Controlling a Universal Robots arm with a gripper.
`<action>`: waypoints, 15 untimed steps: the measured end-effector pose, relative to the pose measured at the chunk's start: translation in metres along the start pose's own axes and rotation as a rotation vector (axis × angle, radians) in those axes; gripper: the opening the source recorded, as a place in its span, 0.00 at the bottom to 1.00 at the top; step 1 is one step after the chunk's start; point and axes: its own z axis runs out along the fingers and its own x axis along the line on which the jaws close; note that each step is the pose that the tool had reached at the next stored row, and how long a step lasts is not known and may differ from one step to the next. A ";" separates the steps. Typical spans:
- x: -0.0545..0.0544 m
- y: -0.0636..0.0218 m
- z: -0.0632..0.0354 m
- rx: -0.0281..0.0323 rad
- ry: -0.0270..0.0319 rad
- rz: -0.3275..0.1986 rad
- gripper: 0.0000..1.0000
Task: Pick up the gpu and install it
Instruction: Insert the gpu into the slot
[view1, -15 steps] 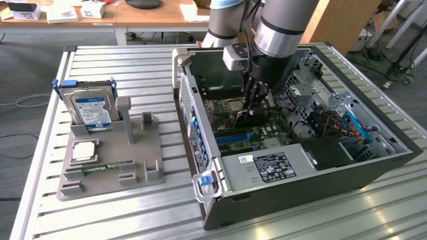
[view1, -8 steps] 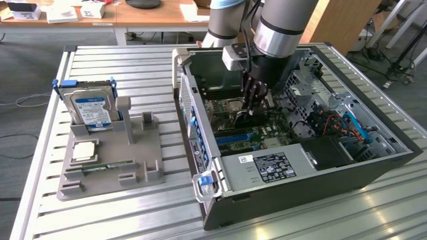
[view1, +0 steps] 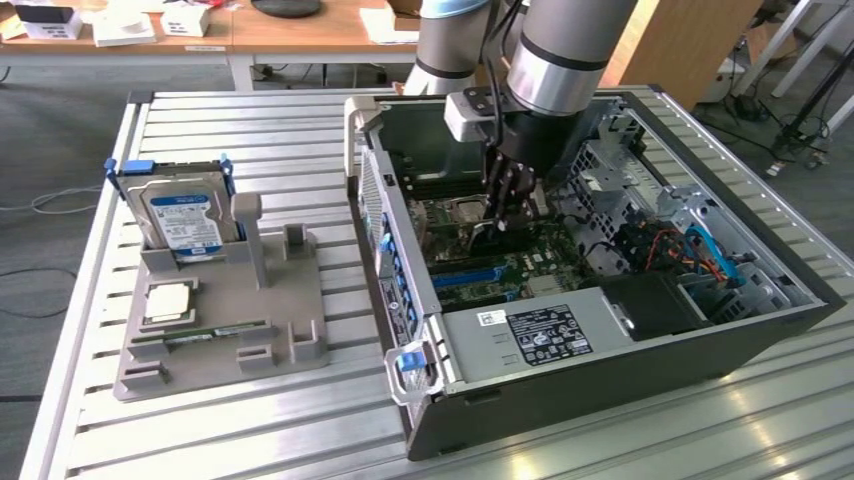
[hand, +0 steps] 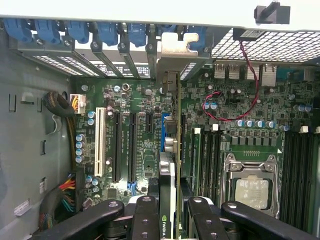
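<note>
So the black multi-fingered hand (view1: 505, 215) is down inside the open dark grey computer case (view1: 747, 330), closed on the gpu (hand: 169, 165), a thin flat dark expansion card with a pale metal bracket. The fingers (hand: 145, 212) pinch it from both flat faces, so it hangs edge-on with its connector side facing the green motherboard (hand: 135, 100). My guess is that's the only grip that lets it drop straight into a slot.

The wrist view is the useful one here. The card sits right between the fingers, running away from the hand along the long blue slot (hand: 163, 131), and its bracket (hand: 175, 47) is up against the case's rear openings. I can't tell if it's fully seated or just lined up. The silver processor socket (hand: 252, 187) is just off to one side of the hand.

The exterior view gives the wider layout instead: well away from the hand, on the slatted metal desk (view1: 667, 440), a grey holder tray (view1: 287, 300) carries a boxy hard drive with a blue-white label (view1: 183, 220) and a slim green memory stick (view1: 220, 330).
</note>
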 end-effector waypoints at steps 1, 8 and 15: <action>0.000 0.0000 0.0001 -0.0001 0.0001 0.000 0.27; 0.000 0.0000 0.0014 0.0001 0.0000 0.000 0.27; 0.000 0.0001 0.0031 0.0000 0.0000 0.000 0.27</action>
